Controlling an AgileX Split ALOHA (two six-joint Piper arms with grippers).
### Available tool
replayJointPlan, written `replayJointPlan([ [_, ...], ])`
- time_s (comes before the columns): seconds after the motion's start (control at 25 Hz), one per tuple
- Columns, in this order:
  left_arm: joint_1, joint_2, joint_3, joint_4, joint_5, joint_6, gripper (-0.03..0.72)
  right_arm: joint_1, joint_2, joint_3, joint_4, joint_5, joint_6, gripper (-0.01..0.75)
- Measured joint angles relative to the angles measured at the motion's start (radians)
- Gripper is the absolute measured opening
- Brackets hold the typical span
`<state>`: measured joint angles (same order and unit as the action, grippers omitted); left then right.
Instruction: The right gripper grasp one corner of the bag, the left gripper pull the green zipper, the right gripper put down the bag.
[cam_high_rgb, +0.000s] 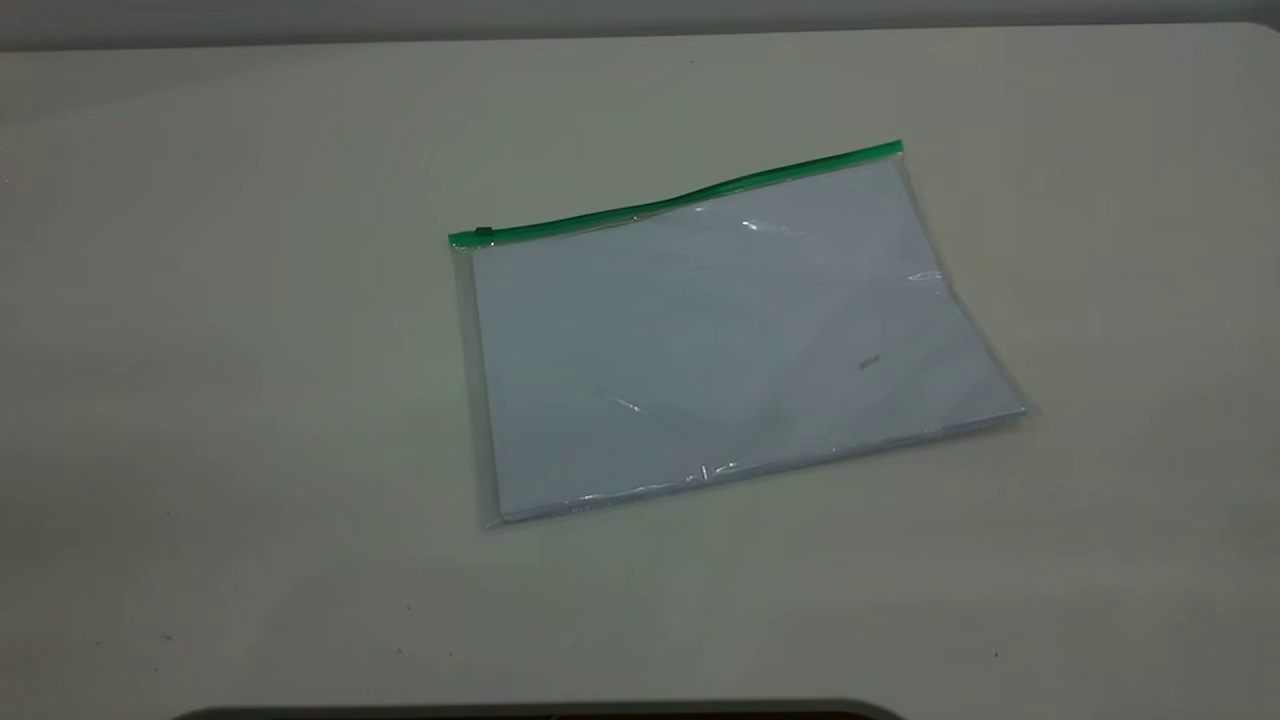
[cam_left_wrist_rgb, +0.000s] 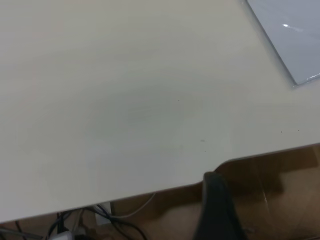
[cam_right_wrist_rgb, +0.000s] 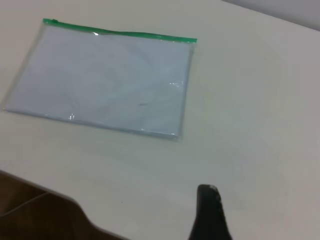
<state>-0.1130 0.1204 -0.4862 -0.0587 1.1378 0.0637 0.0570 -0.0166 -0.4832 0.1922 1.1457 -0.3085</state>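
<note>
Clear, crinkly plastic makes up the bag (cam_high_rgb: 735, 340), which lies flat on the pale table (cam_high_rgb: 220, 400) with white paper sheets showing through it. Along its far edge runs the green zipper (cam_high_rgb: 680, 200), its small darker slider (cam_high_rgb: 484, 236) sitting at the end toward the left arm's side. A small dark mark (cam_high_rgb: 869, 362) shows on the paper inside, too small to read; no brand or other writing can be made out anywhere on the pouch.

Neither arm reaches into the exterior view. In the right wrist view only one dark fingertip of the right gripper (cam_right_wrist_rgb: 210, 212) shows, held above bare table near the table's front edge. The bag (cam_right_wrist_rgb: 105, 82) lies well ahead of that fingertip and off to one side, not touching it, with the zipper (cam_right_wrist_rgb: 120, 33) on the edge farthest from the jaws. Whether these jaws are spread or closed cannot be told from the single tip.

In the left wrist view a single dark fingertip of the left gripper (cam_left_wrist_rgb: 217, 210) hangs over the table's front edge, with cables (cam_left_wrist_rgb: 100, 220) visible beneath the table. Only one corner of the bag (cam_left_wrist_rgb: 292, 35) appears, well apart from that tip, across open table. The state of these jaws cannot be told either.
</note>
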Motion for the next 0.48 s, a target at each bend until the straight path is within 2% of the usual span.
replayJointPlan([
  [0.2,0.0,0.0,0.0,-0.001,0.0,-0.003,0.577,-0.105,0.0,0.0,0.002,0.0,0.0,0.584],
  [0.48,0.0,0.0,0.0,-0.002,0.0,-0.003,0.577,-0.119,0.0,0.0,-0.03,-0.004,0.062,0.584],
])
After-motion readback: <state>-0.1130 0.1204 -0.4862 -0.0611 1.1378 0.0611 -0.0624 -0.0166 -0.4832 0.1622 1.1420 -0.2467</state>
